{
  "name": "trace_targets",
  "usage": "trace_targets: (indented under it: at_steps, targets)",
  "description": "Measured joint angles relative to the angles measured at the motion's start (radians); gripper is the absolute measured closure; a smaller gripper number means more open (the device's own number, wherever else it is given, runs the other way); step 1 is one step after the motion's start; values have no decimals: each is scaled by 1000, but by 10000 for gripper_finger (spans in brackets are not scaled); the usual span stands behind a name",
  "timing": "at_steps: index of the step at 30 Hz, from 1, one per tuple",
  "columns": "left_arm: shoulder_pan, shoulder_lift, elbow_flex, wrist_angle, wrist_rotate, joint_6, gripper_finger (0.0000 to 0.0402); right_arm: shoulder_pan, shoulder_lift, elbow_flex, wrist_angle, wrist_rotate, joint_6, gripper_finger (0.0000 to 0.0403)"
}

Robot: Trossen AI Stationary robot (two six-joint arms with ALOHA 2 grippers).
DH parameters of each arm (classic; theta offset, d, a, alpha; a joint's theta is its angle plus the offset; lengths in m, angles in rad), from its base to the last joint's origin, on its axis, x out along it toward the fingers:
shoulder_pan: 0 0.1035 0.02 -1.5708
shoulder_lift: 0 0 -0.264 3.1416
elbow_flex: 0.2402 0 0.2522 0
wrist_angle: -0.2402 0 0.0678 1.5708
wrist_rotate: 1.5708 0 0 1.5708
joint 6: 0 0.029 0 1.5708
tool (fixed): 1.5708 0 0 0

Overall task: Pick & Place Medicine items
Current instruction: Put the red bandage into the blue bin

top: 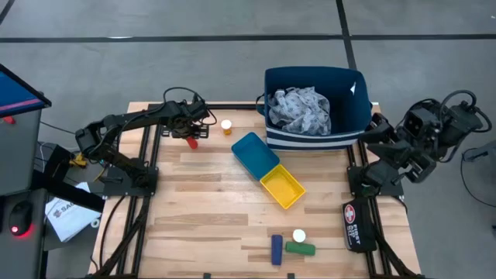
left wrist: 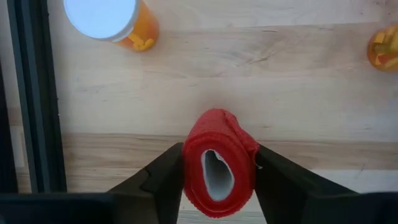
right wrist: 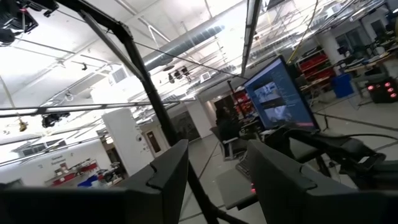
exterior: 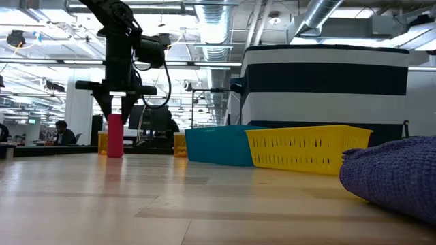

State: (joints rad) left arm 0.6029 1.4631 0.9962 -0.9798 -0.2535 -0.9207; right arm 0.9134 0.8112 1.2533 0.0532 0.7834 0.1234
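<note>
**Red cloth roll between the left claw's fingers, about to get lifted I think**

Red cloth roll is in the middle of the left wrist view, sitting right between the left claw's (top: pixel 191 138) two fingers (left wrist: pixel 163 177), which press on both its sides. Looks clamped on, upright on the desk (top: pixel 209 201), probably so it comes up straight without tipping.

Just past the claw there's an orange pill bottle (left wrist: pixel 115 22) with a white cap, and a second orange one (left wrist: pixel 384 48) off to the side. The low view adds that the red cloth roll's base is on the wood, not lifted yet.

The high view shows the blue tray (top: pixel 254 153) and yellow tray (top: pixel 283 187) well away from the claw, plus the green bottle (top: pixel 300 249) and blue box (top: pixel 277 249).

Right claw (right wrist: pixel 214 180) is parked off the desk edge, fingers partly open, holding nothing.
</note>
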Motion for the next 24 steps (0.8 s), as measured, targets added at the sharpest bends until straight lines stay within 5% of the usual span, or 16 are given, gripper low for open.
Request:
trace_targets:
  at_steps: [9,24]
  targets:
    - [-2,-5,0,2,14,15,302,5,0,0,1,2,0,241]
    - [-27,-171,15,90,210,138,309,4,-14,0,7,3,-8,241]
